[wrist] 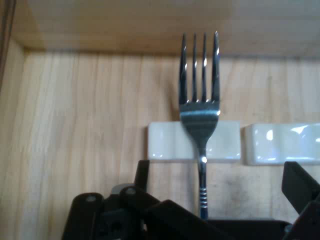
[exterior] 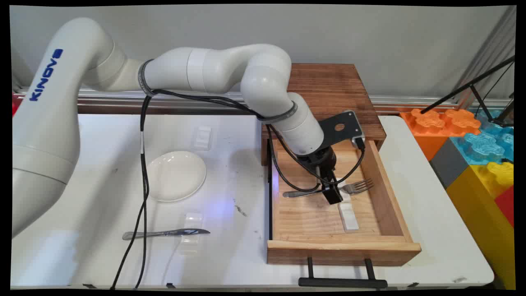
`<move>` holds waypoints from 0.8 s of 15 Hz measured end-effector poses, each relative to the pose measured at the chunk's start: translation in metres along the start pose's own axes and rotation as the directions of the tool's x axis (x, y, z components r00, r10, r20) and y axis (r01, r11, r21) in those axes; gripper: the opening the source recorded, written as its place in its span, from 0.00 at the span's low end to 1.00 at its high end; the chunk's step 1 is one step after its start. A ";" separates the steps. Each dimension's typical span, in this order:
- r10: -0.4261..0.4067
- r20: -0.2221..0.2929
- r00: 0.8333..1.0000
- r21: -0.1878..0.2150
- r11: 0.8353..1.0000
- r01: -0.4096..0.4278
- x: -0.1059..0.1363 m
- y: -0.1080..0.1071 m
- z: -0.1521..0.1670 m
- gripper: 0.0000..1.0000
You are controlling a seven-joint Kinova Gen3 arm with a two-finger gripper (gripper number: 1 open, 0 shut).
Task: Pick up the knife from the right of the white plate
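Observation:
A metal fork (exterior: 356, 187) lies across the floor of the open wooden drawer (exterior: 341, 246). Its neck rests on a small white rest (wrist: 165, 141) and its tines (wrist: 200, 70) point toward the drawer's side wall. My gripper (exterior: 332, 194) is down inside the drawer, right over the fork's handle. In the hand view the gripper (wrist: 217, 172) is open, with one finger on each side of the handle and clear gaps between them and it. A second white rest (wrist: 282, 144) lies beside the first one.
The drawer sticks out of a dark wooden cabinet (exterior: 328, 88), its black handle (exterior: 343, 282) past the table's front edge. On the table to the left are a white plate (exterior: 176, 175), a knife (exterior: 166, 233) on a clear rest, and another clear rest (exterior: 202, 137). Coloured foam blocks (exterior: 472, 139) stand at the right.

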 end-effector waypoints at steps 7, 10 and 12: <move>-0.024 -0.035 0.999 -0.004 1.000 0.024 0.001 0.014 -0.043 1.00; -0.033 -0.051 0.998 -0.008 0.999 0.033 -0.008 0.019 -0.063 1.00; -0.038 -0.064 0.997 -0.014 0.999 0.037 -0.016 0.024 -0.079 1.00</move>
